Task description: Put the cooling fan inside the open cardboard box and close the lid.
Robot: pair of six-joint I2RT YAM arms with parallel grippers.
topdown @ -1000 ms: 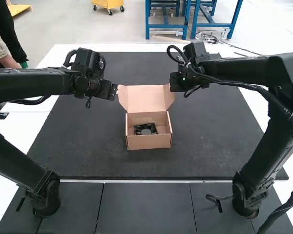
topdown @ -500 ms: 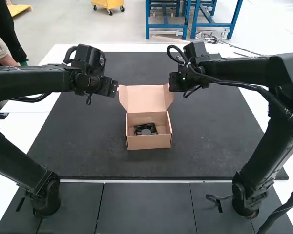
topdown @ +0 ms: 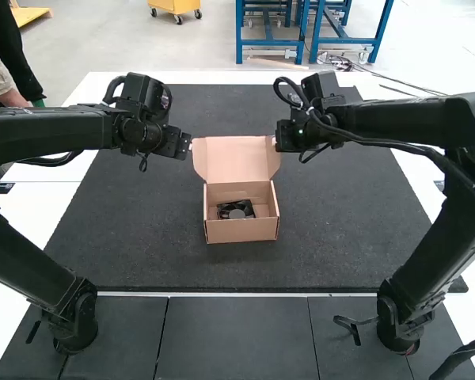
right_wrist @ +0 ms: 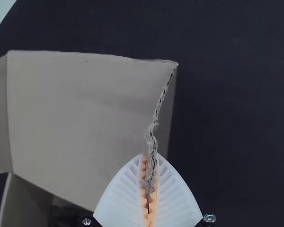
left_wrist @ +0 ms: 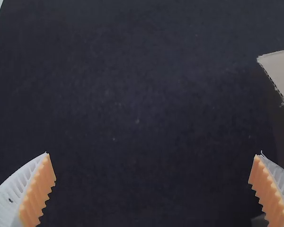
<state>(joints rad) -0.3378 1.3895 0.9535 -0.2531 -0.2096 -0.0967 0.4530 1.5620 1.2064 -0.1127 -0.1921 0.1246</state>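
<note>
Right gripper (right_wrist: 149, 163), white ribbed fingers (right_wrist: 128, 189) pressed together on the rough right edge of the lid (right_wrist: 85, 118); pinches the cardboard between the orange pads. Sits, in the high view, at the lid's upper right corner (topdown: 279, 141), well above the mat (topdown: 142, 229). Reaches in from the right arm (topdown: 396, 119), stretched level across the table's right half.

Left gripper (left_wrist: 151, 158), fingers spread wide with nothing between them but bare mat. Hangs, in the high view, just beside the lid's upper left corner (topdown: 186, 146); cannot tell whether touching. Catches that cardboard corner (left_wrist: 279, 75) at the frame's edge in the left wrist view. Extends from the left arm (topdown: 55, 134), likewise level.

Lid (topdown: 236, 158), raised and leaning back from the rear wall of the cardboard box (topdown: 241, 226), inner face toward the camera, side flaps angled forward. Box open, near the middle of the mat, between the two grippers and nearer the arm bases.

Cooling fan (topdown: 236, 210), black, flat on the box floor, inside the four walls.

Mat, dark, spread over the white table (topdown: 16, 214).
</note>
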